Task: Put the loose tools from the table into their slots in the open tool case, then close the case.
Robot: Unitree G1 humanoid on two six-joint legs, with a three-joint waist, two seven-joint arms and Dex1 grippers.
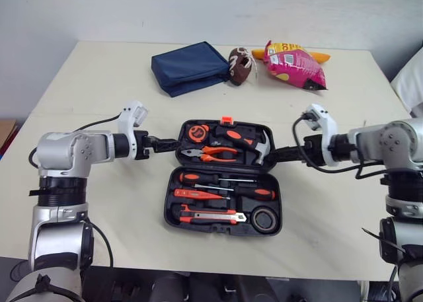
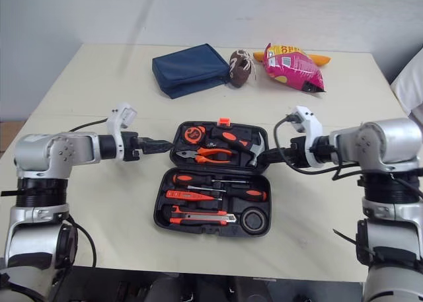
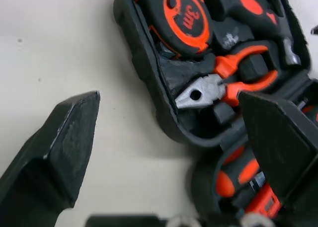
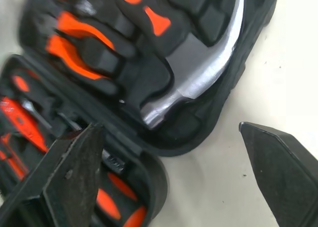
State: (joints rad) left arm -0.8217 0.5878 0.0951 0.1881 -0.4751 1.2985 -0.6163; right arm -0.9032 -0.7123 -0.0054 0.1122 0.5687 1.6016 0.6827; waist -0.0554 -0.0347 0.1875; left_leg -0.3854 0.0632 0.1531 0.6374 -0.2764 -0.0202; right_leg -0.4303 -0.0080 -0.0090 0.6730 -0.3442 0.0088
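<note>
The tool case point(image 1: 170, 209) is lying flat open in the middle of the table point(image 1: 99, 84), black shell, both halves facing up. The far half has an orange tape measure point(image 1: 197, 133), orange-handled pliers point(image 1: 213, 154) and a hammer point(image 1: 248, 142) with a shiny head. There's a little orange latch point(image 1: 226, 120) on its far edge. The near half holds screwdrivers point(image 1: 218, 179) in a row, a utility knife point(image 1: 208, 215) and a roll of black tape point(image 1: 267, 219) in the right corner. Every slot I can make out has something sitting in it

Both arms are bent in from the sides, forearms about level, pointing at each other across the case. The left gripper point(image 1: 173, 143) is right at the left edge of the far half, the right gripper point(image 1: 274, 155) at its right edge by the hammer head. Both sets of jaws are spread wide with nothing between them, and the wrist views show it clearly: left fingers point(image 3: 59, 152), right fingers point(image 4: 69, 177)

Can't tell if either fingertip is actually touching the shell or just beside it. In the left wrist view one finger covers part of the case near the hinge, and the print on the tools is too small to read apart from "3m" on the tape measure

At the back of the table, well apart from the case: a navy pouch point(image 1: 190, 67), a small shoe point(image 1: 240, 65) and a pink snack bag point(image 1: 294, 65)
</note>
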